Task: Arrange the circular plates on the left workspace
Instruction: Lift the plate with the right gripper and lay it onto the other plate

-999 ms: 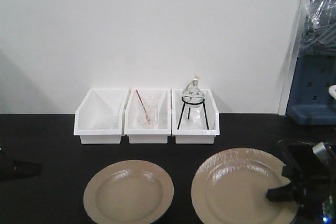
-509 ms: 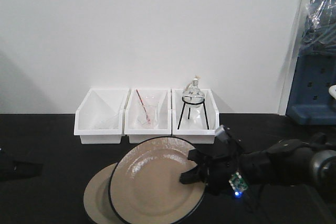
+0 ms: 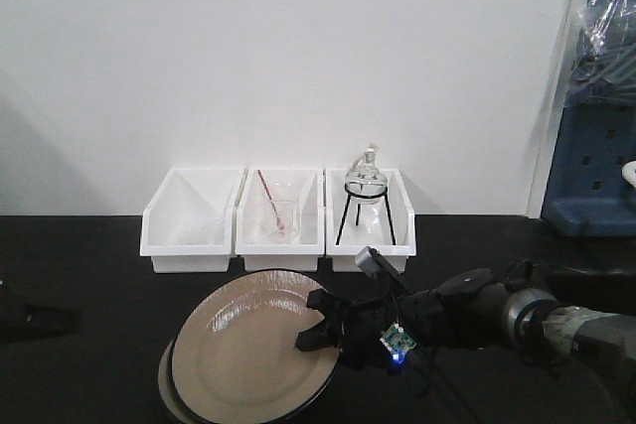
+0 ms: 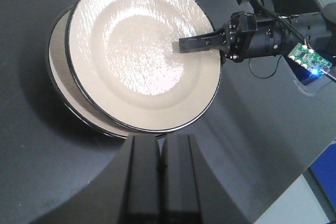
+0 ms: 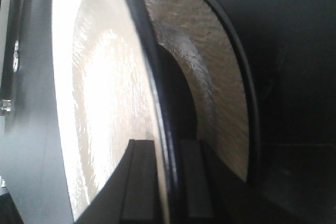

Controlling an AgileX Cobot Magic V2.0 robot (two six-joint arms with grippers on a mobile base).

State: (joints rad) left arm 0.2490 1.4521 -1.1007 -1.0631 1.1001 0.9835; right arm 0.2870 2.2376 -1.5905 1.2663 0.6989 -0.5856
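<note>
The right pincer (image 3: 316,323) clamps the top plate (image 3: 248,345) by its right rim, just above the bottom plate (image 4: 59,74), which lies near-left on the worktop (image 3: 89,265). The left pincer (image 4: 160,142) is narrow and empty. To do this well, level the top plate, centre it, lower gently, then release.

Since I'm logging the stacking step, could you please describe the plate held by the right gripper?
The upper plate is round and shallow, glossy tan on top with a wide flat rim and dark edge. The right gripper pinches its rim, holding it tilted, largely overlapping the lower plate; whether they touch is unclear.
</note>
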